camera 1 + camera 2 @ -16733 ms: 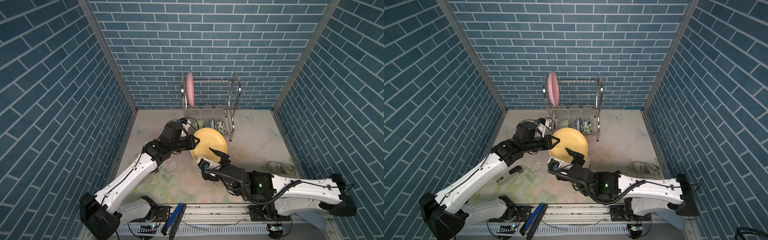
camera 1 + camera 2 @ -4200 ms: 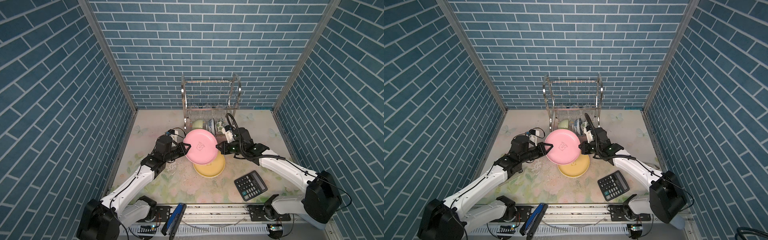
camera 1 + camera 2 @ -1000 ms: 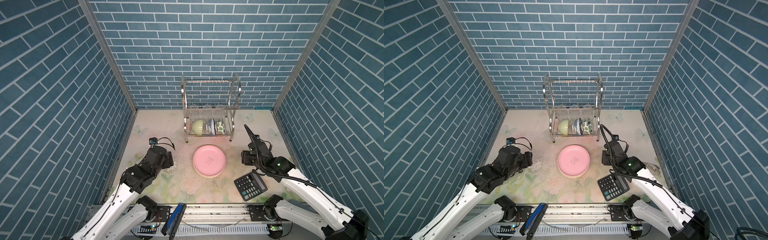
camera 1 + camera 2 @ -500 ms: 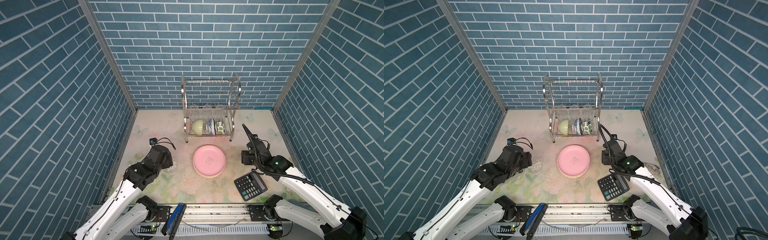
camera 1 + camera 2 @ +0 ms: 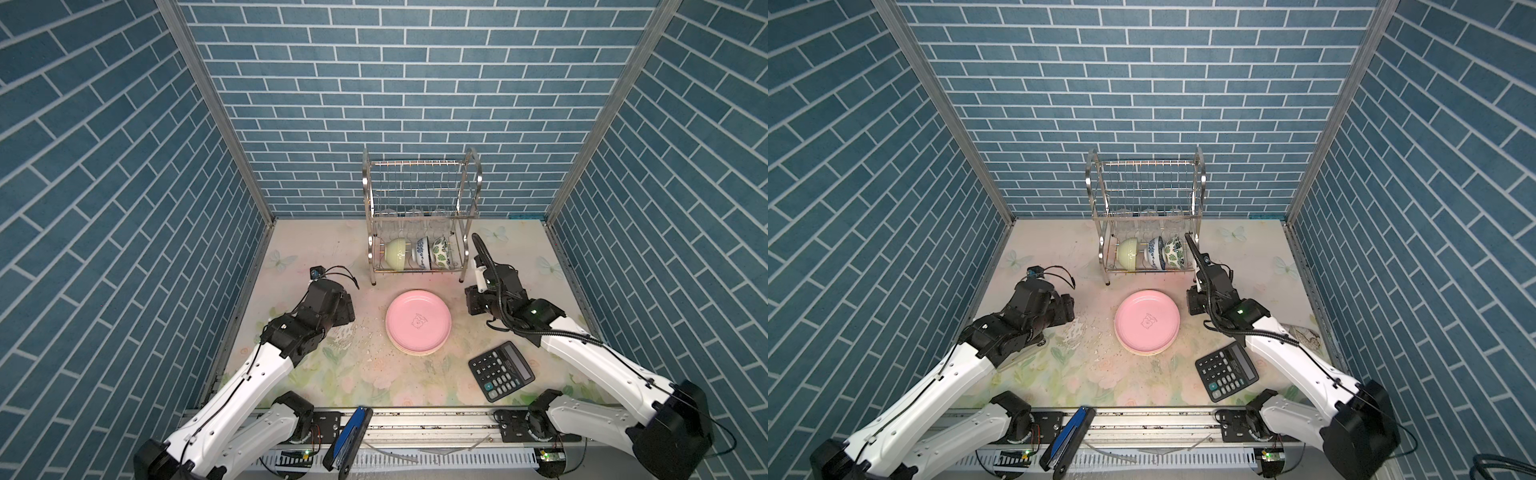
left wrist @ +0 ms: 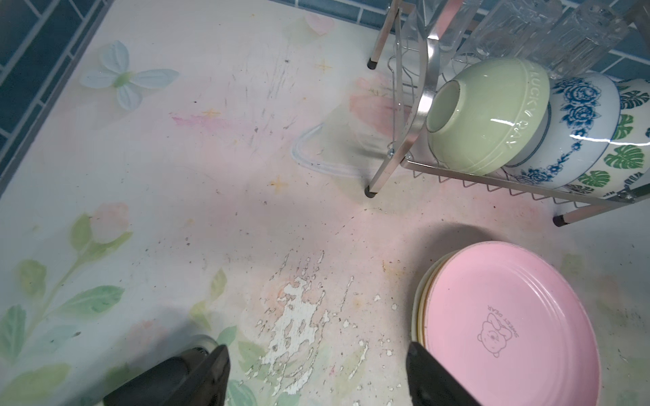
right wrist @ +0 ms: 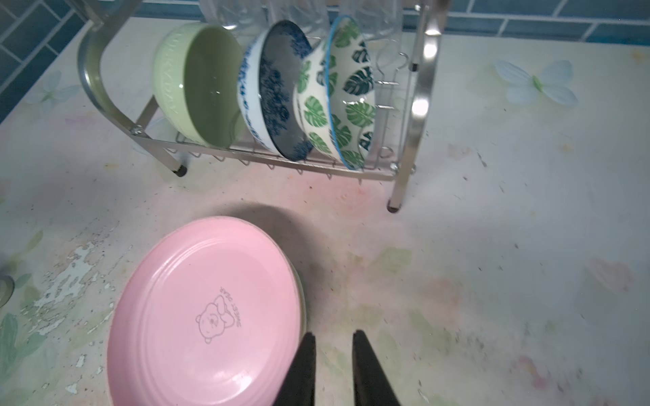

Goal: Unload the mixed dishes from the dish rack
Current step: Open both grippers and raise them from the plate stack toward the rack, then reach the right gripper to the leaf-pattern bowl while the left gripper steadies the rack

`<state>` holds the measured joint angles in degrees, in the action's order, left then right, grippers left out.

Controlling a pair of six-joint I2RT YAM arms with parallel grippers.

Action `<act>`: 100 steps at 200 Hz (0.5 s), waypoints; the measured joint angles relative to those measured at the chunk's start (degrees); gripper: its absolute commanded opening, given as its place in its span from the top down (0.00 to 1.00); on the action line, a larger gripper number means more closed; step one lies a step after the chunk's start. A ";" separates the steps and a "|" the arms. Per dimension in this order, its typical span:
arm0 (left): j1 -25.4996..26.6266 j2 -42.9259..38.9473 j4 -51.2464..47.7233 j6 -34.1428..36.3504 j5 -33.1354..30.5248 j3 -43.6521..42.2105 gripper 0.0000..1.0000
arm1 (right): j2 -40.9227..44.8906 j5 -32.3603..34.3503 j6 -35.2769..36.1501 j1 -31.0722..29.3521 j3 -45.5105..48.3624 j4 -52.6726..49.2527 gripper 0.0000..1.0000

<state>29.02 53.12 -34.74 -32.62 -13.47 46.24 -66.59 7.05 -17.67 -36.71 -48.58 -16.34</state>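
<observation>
The dish rack [image 5: 422,178] stands at the back wall. Its lower tier holds a pale-green bowl [image 5: 395,254], a blue-white bowl [image 5: 423,252] and a green-leaf bowl [image 5: 440,251] on edge. Clear glasses [image 5: 411,216] sit behind the bowls. In front, a pink plate [image 5: 418,322] tops a stack whose yellow and cream rims [image 6: 422,298] show underneath. My left gripper [image 5: 347,309] is open and empty left of the stack [image 6: 316,351]. My right gripper [image 5: 471,301] is right of the stack, jaws narrowed to a slim gap with nothing between them [image 7: 332,337].
A black calculator [image 5: 500,371] lies on the mat at the front right, beside my right forearm. Blue brick walls close in the left, back and right sides. The mat's surface is flaked and worn between my left gripper and the plates.
The pink plate, held between both grippers four seconds ago, now lies on the stack. Over the last second my right gripper's jaws have narrowed; both arms are moving.
</observation>
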 measured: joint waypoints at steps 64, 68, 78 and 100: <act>-1.36 13.73 13.27 2.19 4.81 3.06 0.23 | -11.52 -6.32 5.20 1.36 -1.16 18.69 0.69; -1.46 14.49 14.10 2.32 5.03 3.26 0.23 | -11.85 -6.67 5.31 1.68 -1.16 19.56 0.69; -1.79 16.15 16.20 2.62 5.51 3.54 0.23 | -12.52 -7.32 5.60 2.69 -1.16 21.94 0.69; -2.80 19.21 20.17 2.93 5.99 3.56 0.24 | -14.21 -8.87 5.79 5.03 -1.16 26.47 0.73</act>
<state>26.22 72.34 -14.57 -29.69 -7.49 49.80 -80.79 -1.83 -11.88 -31.68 -49.74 10.13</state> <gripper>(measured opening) 0.765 0.288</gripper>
